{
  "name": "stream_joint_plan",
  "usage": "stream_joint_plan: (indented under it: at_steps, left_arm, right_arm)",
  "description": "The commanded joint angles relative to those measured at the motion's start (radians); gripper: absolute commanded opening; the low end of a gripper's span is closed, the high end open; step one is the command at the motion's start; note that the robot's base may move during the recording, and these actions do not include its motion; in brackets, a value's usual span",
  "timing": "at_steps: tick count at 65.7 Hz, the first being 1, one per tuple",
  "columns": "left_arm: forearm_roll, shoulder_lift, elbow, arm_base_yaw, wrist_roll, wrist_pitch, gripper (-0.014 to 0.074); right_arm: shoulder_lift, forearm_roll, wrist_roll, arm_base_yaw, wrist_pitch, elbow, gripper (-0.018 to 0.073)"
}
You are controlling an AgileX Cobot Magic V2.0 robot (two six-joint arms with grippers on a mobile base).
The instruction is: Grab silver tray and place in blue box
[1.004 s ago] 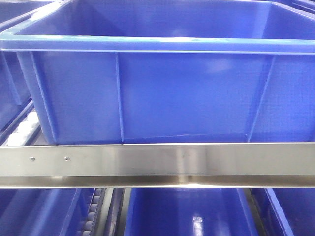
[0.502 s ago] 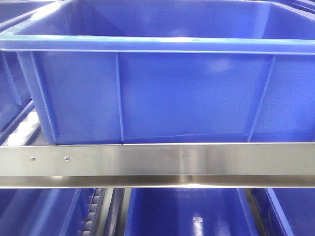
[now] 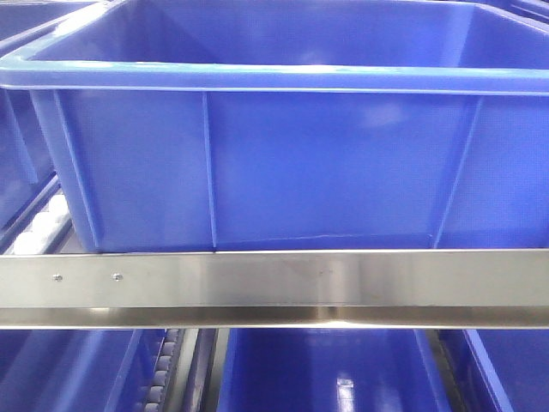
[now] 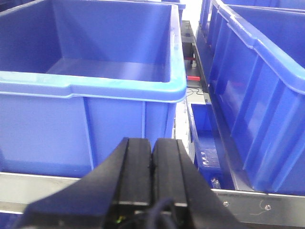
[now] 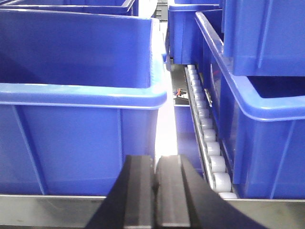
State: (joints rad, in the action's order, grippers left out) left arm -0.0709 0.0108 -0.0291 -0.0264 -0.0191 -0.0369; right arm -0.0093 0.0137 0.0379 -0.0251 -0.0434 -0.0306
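Observation:
The silver tray is out of view in every frame. The blue box (image 3: 283, 163) fills the front view, standing on a rack behind a steel rail (image 3: 274, 287); its inside looks empty. It also shows in the left wrist view (image 4: 90, 86) and in the right wrist view (image 5: 81, 95). My left gripper (image 4: 153, 143) is shut and empty, low in front of the box's right corner. My right gripper (image 5: 155, 162) is shut and empty, level with the box's near right corner.
More blue crates stand to the right in the left wrist view (image 4: 257, 86) and in the right wrist view (image 5: 257, 95), and below the rail (image 3: 326, 369). A row of white rollers (image 5: 207, 138) runs between crates.

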Motion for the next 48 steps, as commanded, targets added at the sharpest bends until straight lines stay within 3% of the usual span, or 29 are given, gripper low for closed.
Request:
stream_joint_plan:
  at_steps: [1,48]
  left_arm:
    - [-0.007,0.018,0.004,0.000,0.002,0.089,-0.0095]
    - [-0.007,0.018,0.004,0.000,0.002,0.089,-0.0095]
  right_arm:
    - [-0.021,0.006,-0.013,-0.007,0.096,-0.003,0.0050]
    - [-0.021,0.006,-0.013,-0.007,0.096,-0.003,0.0050]
